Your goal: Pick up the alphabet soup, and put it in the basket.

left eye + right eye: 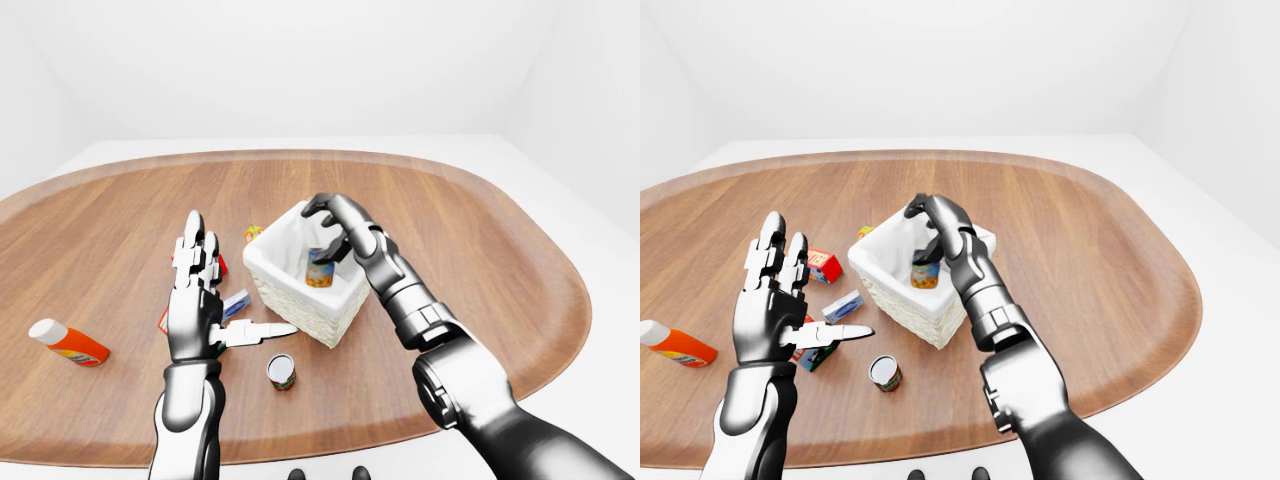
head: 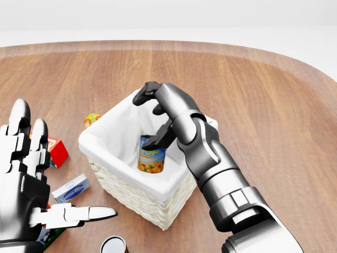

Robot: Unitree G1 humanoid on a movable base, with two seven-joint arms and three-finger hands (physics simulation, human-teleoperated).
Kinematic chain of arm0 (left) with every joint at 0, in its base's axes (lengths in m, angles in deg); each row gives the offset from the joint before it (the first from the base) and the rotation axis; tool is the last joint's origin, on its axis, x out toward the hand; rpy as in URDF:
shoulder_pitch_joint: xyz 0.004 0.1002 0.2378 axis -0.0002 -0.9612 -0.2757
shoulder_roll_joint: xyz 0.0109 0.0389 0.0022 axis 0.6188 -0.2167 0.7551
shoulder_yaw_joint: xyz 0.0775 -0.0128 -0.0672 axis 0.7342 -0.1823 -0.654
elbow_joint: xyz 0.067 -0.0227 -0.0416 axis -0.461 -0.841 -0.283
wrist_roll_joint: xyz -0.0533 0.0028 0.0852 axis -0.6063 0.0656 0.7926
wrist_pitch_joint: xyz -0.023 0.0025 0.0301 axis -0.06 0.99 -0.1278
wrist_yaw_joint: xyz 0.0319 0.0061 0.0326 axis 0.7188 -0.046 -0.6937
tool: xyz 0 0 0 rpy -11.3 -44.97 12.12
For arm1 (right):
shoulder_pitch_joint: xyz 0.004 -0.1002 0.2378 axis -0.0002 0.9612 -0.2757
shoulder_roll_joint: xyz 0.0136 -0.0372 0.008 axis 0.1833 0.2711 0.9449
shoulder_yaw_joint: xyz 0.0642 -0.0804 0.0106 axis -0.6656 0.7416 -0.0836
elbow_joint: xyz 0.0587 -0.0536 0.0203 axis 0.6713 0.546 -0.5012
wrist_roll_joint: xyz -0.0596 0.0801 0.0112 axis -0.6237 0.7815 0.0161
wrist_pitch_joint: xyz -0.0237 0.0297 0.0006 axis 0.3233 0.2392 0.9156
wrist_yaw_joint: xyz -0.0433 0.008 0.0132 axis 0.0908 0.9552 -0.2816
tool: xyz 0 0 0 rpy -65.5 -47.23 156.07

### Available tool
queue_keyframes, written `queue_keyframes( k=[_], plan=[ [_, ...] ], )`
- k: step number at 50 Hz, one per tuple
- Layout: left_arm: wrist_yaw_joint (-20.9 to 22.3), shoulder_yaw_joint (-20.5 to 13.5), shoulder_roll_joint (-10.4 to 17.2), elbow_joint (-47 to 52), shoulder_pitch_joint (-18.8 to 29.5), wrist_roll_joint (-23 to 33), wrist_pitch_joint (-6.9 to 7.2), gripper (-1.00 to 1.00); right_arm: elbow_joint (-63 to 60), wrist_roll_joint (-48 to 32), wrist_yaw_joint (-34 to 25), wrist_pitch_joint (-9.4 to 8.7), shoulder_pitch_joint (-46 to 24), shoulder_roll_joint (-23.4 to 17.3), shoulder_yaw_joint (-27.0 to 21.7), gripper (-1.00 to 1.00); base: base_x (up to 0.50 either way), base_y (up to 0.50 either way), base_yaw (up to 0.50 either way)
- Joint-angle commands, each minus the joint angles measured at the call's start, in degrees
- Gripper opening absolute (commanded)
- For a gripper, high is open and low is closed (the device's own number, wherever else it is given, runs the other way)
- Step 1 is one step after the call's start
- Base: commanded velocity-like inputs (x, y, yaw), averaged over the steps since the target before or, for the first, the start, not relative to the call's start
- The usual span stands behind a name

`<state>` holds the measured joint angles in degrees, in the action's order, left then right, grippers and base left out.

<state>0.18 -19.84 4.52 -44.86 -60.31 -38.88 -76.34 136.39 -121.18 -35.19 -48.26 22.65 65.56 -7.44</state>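
The soup can stands upright inside the white basket, near the middle of the wooden table. The right hand hangs over the basket, fingers spread and curled above the can, not gripping it. The left hand hovers flat, fingers wide, above small boxes toward the table's left edge

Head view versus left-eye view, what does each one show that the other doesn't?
Only the head view gives a close look down into the basket, where the alphabet soup stands upright under the right hand, whose fingers look open. Only the left-eye view shows the orange bottle lying at its left, the whole small can near its bottom edge, and the white walls beyond the table. Both show the basket, the soup can, the open left hand, the red box and the blue-and-white box.
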Motion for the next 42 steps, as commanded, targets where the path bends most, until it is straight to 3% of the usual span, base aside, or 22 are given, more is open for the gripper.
queue_keyframes(
  k=[1, 23, 42],
  plan=[
    [-0.04, 0.04, 0.01, -0.16, -0.04, -0.01, 0.0, 1.0, -0.18, 0.51, 0.36, 0.0, -0.61, -0.12, -0.18, 1.0, 0.0, 0.0, 0.0],
    [0.16, -0.14, 0.07, -0.75, 0.11, 0.0, 0.0, 1.0, -0.79, 0.16, -0.11, 0.0, -0.33, 0.12, -0.08, 1.0, 0.0, 0.0, 0.0],
    [0.02, 0.06, 0.01, -0.24, -0.02, 0.08, 0.0, 1.0, -12.05, 1.42, -0.82, 0.0, -1.75, -1.0, -0.94, 1.0, 0.0, 0.0, 0.0]
  ],
)
